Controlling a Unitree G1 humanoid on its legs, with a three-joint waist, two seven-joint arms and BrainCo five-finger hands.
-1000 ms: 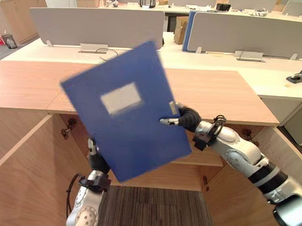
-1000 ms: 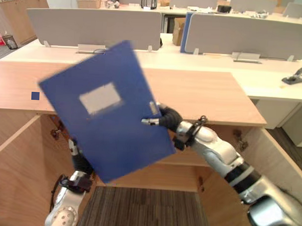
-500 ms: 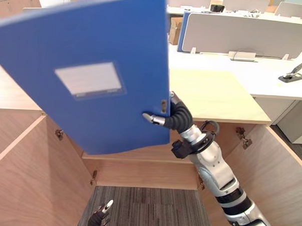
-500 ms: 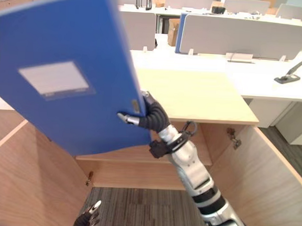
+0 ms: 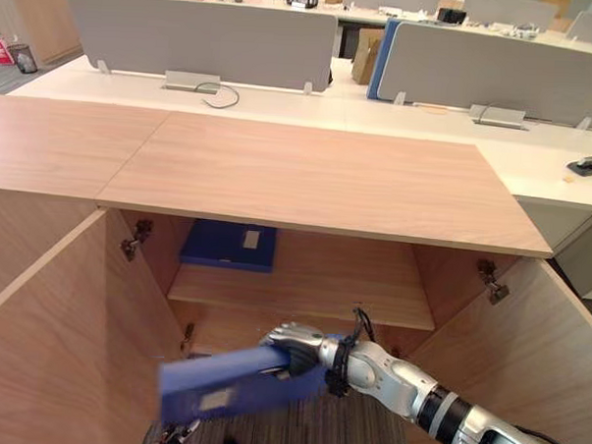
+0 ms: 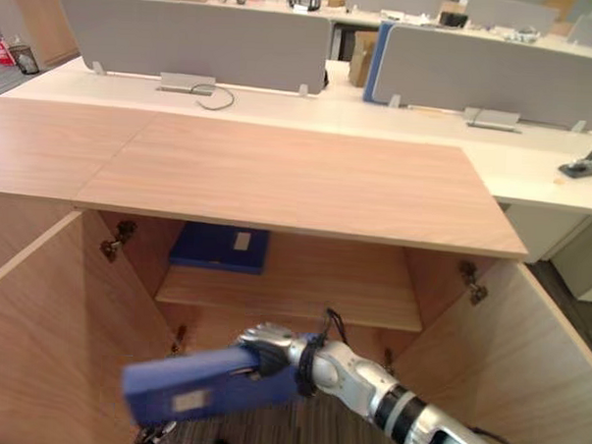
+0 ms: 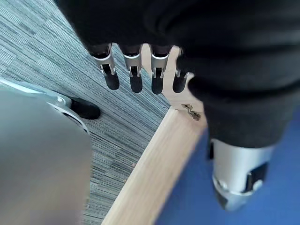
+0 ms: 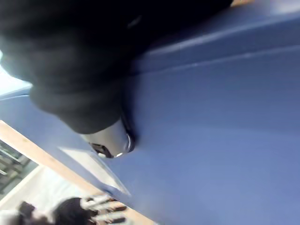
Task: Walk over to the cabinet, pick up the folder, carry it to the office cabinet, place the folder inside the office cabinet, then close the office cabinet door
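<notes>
The office cabinet (image 5: 308, 178) is made of light wood with a smooth, flat top panel, and its two doors (image 5: 65, 340) stand wide open to both sides. Inside, a wooden shelf (image 5: 352, 283) crosses the whole width. A second blue folder (image 5: 221, 246) lies flat on the left part of this shelf, with a small white label (image 5: 251, 240) facing up.

The blue folder (image 5: 225, 384) of the task is low between the open doors, below the level of the shelf and above the grey ribbed carpet (image 7: 56, 61). It is held steeply on edge, with its narrow side up and the cover with a pale label seen at a slant. The right robot hand (image 5: 292, 352) has its fingers curled around the right end of it. I cannot tell if the far end is already inside the lower compartment.

The right wrist view shows from very close what the eye views do not: the smooth, matt blue cover and the thumb (image 8: 110, 140) pressing on it.

In the left wrist view, the left robot hand (image 7: 135, 79) hangs with straight, relaxed fingers and holds nothing, above the carpet and near the pale wooden edge of a door.

Behind the cabinet stands a white bench (image 5: 282, 101) with grey partition screens (image 5: 201, 36).
</notes>
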